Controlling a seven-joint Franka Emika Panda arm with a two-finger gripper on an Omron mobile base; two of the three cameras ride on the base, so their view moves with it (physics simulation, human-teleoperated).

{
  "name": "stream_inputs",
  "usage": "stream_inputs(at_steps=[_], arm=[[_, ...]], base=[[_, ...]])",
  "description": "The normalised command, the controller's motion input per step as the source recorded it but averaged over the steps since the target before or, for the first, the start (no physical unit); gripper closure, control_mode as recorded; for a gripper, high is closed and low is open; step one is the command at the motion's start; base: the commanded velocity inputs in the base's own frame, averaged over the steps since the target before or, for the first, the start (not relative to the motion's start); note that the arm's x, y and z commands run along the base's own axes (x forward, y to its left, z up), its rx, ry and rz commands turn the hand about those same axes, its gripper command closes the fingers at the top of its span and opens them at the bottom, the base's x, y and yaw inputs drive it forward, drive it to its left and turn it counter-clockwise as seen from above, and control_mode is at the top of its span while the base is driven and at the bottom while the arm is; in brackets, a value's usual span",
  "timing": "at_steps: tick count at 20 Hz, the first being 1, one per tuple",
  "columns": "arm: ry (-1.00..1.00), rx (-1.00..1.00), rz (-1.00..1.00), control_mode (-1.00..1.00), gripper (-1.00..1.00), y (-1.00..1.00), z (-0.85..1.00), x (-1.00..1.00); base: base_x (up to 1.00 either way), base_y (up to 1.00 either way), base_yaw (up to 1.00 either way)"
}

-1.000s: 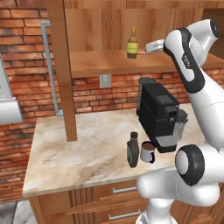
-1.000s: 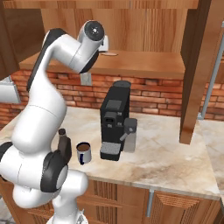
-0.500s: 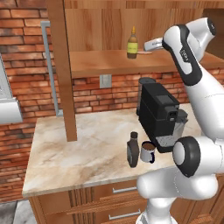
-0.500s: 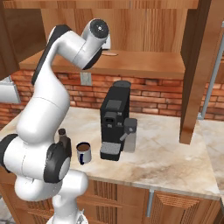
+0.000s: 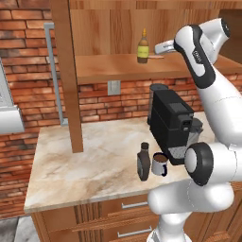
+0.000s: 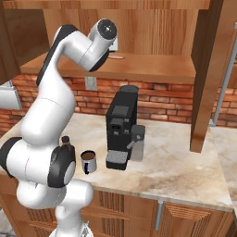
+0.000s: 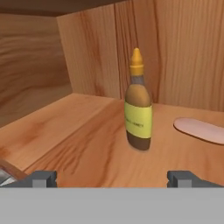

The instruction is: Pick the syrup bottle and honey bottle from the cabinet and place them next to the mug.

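Note:
The honey bottle [image 5: 143,46] stands upright on the shelf of the open wooden cabinet [image 5: 108,66], amber with a yellow nozzle cap and a yellow label. My gripper [image 5: 158,47] hovers just right of it at shelf height, open and empty. In the hand view the honey bottle [image 7: 138,105] is straight ahead, beyond my gripper [image 7: 113,179] and apart from both fingertips [image 7: 41,178]. The dark syrup bottle [image 5: 143,161] stands on the counter right beside the white mug [image 5: 159,164]. From the right, the syrup bottle [image 6: 66,141] is partly behind my arm, left of the mug [image 6: 88,161].
A black coffee machine [image 5: 170,120] stands on the marble counter just behind the mug. A pale flat object [image 7: 203,130] lies on the shelf right of the honey bottle. An open wooden cabinet door hangs at the left.
My hand has moved along the shelf toward the honey bottle, closing the gap. The jaws stayed open. Bottles and mug have not moved.

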Motion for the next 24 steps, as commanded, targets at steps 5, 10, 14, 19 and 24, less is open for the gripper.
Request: stream_inputs(at_steps=[5,10,14,19,24], arm=[[0.0,0.0,0.0,-1.0,-1.0,0.1,-0.04,0.27],[0.0,0.0,0.0,-1.0,-1.0,0.05,-0.04,0.33],[0.0,0.0,0.0,-1.0,-1.0,0.0,0.0,0.32],[0.0,0.0,0.0,-1.0,-1.0,-0.07,0.0,0.18],[0.0,0.0,0.0,-1.0,-1.0,-0.19,-0.05,0.19]], base=[[0.0,0.0,0.0],[0.0,0.0,0.0],[0.0,0.0,0.0],[0.0,0.0,0.0],[0.0,0.0,0.0]])
